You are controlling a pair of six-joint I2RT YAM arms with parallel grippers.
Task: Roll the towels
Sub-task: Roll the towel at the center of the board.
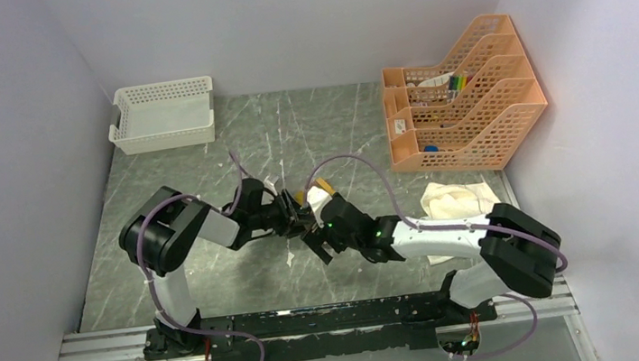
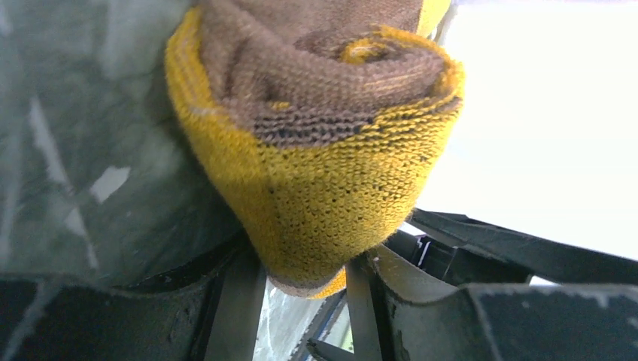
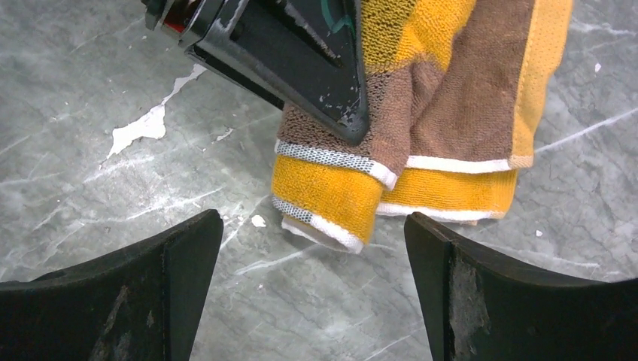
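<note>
Apparently the left gripper (image 2: 308,282) pinches the mustard-yellow towel (image 2: 323,180) so its roll cannot loosen, while the right gripper (image 3: 310,237) stands wide open near the loose end.

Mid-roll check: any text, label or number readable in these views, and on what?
None readable in any view.
Teal mark on one of the black left gripper's fingers: cut off, unreadable.
Items in the orange plastic lattice organiser: too small.
Mustard-yellow and brown cloth towel: stripes only.
</note>
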